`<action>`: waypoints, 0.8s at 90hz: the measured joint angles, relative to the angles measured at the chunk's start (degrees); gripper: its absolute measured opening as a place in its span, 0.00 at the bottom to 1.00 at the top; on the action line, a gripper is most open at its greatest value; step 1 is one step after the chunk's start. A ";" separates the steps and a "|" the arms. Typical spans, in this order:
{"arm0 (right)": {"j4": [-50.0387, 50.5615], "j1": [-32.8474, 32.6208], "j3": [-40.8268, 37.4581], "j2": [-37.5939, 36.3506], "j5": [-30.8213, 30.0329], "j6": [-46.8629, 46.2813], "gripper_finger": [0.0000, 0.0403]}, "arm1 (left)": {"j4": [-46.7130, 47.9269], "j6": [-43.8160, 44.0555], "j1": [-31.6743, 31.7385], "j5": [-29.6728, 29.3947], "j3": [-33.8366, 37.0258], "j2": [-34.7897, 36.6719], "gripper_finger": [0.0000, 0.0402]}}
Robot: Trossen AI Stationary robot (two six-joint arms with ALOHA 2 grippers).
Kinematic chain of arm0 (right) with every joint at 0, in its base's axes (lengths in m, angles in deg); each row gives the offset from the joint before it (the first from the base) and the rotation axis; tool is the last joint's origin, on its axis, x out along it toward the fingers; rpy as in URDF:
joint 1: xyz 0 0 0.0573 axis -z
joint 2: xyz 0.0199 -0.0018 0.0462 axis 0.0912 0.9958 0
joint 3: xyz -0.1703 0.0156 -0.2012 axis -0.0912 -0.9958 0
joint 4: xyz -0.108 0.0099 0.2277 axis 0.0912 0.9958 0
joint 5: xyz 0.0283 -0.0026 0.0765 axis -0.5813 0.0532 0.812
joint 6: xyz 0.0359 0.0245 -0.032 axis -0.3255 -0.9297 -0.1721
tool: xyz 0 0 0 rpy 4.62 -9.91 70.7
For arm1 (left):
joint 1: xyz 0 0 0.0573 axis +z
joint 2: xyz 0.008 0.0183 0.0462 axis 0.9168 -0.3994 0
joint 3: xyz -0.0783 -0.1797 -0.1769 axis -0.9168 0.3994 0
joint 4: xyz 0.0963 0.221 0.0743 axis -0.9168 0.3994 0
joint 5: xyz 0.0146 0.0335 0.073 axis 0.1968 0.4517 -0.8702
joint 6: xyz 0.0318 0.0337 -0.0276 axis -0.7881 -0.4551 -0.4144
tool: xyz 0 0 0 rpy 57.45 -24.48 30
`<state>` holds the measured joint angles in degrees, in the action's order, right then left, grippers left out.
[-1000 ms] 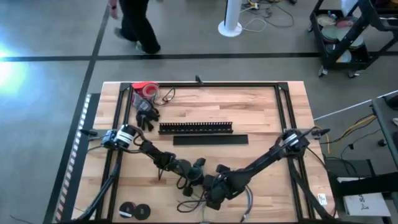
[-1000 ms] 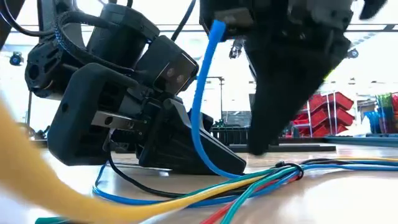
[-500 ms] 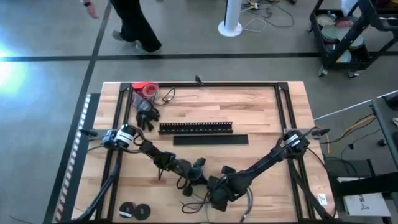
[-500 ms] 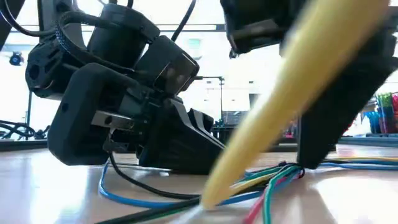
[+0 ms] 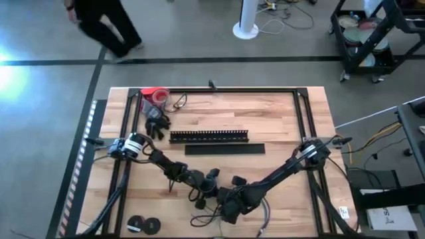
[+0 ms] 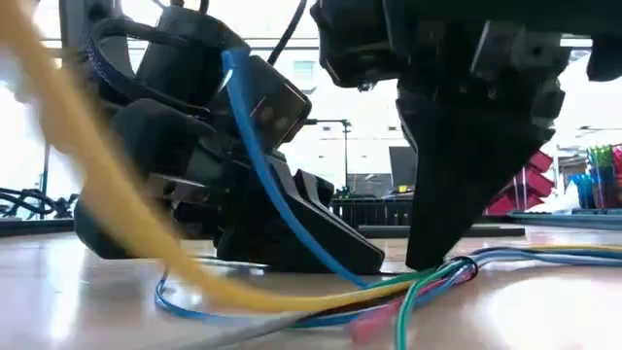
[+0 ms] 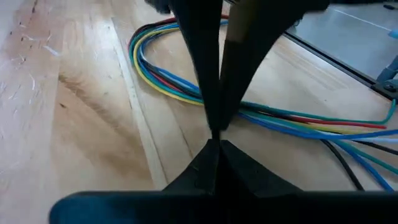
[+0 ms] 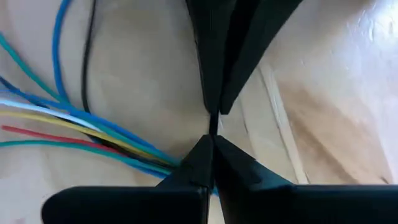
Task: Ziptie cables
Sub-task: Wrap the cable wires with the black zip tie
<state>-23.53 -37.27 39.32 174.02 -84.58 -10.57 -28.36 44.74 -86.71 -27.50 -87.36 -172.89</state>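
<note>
The cables [image 7: 298, 121] are a loose bundle of blue, yellow, teal, red, white and black wires. They lie on the wood near the table's near edge [image 5: 211, 218] and are gathered to a neck [image 6: 457, 270]. My left gripper [image 7: 214, 144] and my right gripper [image 8: 211, 142] are both shut and stand tip to tip just above the bundle. A short thin black tie [image 8: 212, 124] runs between their tips. In the low view my left gripper [image 6: 374, 261] lies low and my right gripper [image 6: 430, 258] points down. My left gripper pinches one end of the thin black tie [image 7: 215, 134] at its fingertips. It comes in low, slanting from the table's left. The tie spans straight across to the other gripper, just above the wires. My right gripper pinches the tie's other end [image 8: 212, 129] at its fingertips. It comes steeply from above and from the right. The tips stand close to the table beside the bundle's neck.
A slotted black bar [image 5: 209, 136] and a flat black strip [image 5: 224, 149] lie mid-table, beyond the arms. A red object [image 5: 154, 95] and dark items [image 5: 157, 124] sit far left. Two black rolls [image 5: 144, 225] lie near left. A person [image 5: 99, 26] walks on the floor beyond.
My right gripper has swung a little toward the table's right edge and come back to the left gripper's tips. The loose yellow and blue wire ends have whipped across in front of the low camera. My left arm has kept still.
</note>
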 joint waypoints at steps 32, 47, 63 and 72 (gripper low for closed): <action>3.31 -1.13 0.09 -0.38 3.04 -1.58 0.00 | -0.10 -0.17 -0.07 -0.04 -0.02 0.00 0.00; 4.07 -1.17 0.04 -0.71 4.72 -2.21 0.00 | -0.09 -0.22 -0.07 -0.04 -0.02 0.00 0.00; 4.75 -1.22 0.04 -0.73 6.49 -2.31 0.00 | -0.10 -0.24 -0.07 -0.04 -0.02 0.00 0.00; 5.34 -1.44 0.00 -0.73 6.77 -3.31 0.00 | -0.09 -0.26 -0.07 -0.06 -0.02 0.00 0.00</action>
<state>-18.20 -38.71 39.32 173.29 -77.81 -13.88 -28.44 44.48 -86.78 -27.56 -87.38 -172.89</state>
